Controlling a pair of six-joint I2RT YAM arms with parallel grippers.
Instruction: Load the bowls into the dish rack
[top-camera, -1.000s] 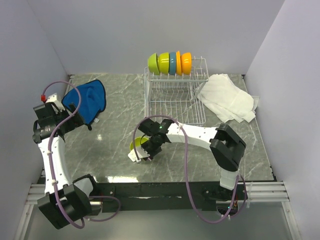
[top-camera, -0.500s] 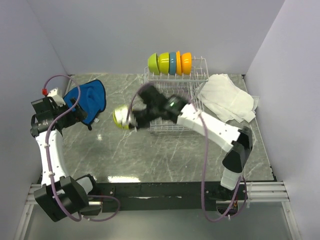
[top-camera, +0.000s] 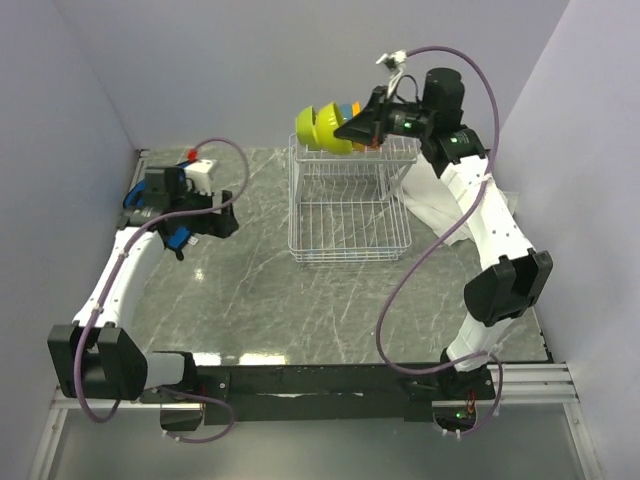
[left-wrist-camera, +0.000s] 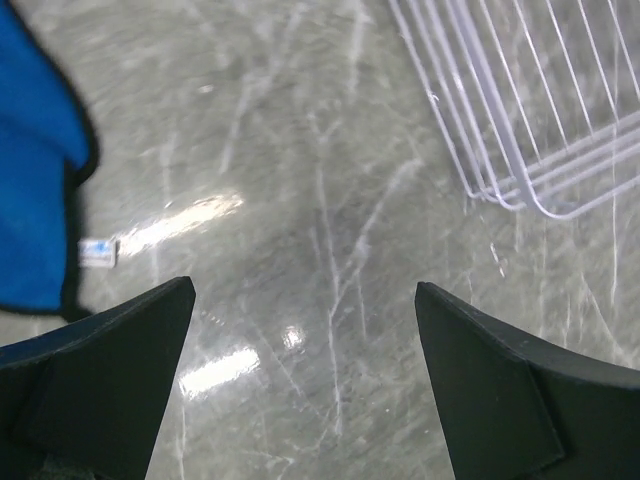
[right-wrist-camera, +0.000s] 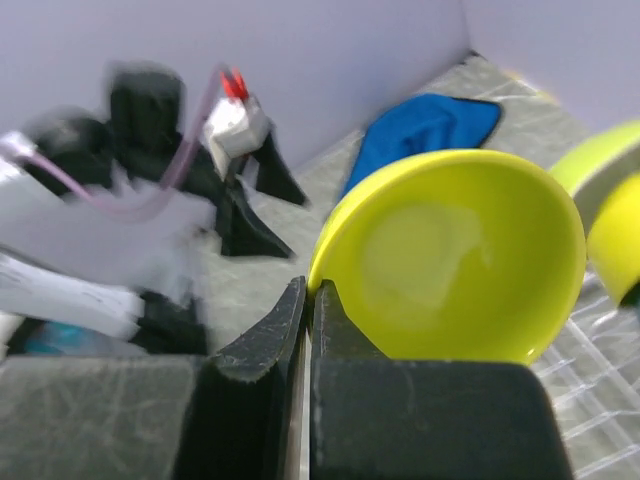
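Observation:
The white wire dish rack (top-camera: 350, 257) stands at the back middle of the table. A lime green bowl (top-camera: 305, 125) sits on edge in the rack's raised back section. My right gripper (top-camera: 347, 130) is shut on the rim of a second lime green bowl (top-camera: 329, 127), held on edge just beside the first. In the right wrist view, that held bowl (right-wrist-camera: 455, 255) is pinched between the fingers of my right gripper (right-wrist-camera: 308, 290), and another lime bowl (right-wrist-camera: 612, 185) shows at the right. Slivers of the blue and orange bowls (top-camera: 352, 108) peek from behind the gripper. My left gripper (top-camera: 228, 226) (left-wrist-camera: 304, 290) hangs open over bare table, left of the rack (left-wrist-camera: 505, 195).
A blue cloth (left-wrist-camera: 35, 170) lies at the left of the table, mostly hidden under the left arm in the top view. A crumpled white towel (top-camera: 455, 205) lies right of the rack. Walls close in the back and both sides.
My right arm has lifted the lime bowl from the table's middle up to the rack's back section. My left arm has swung right, across the blue cloth.

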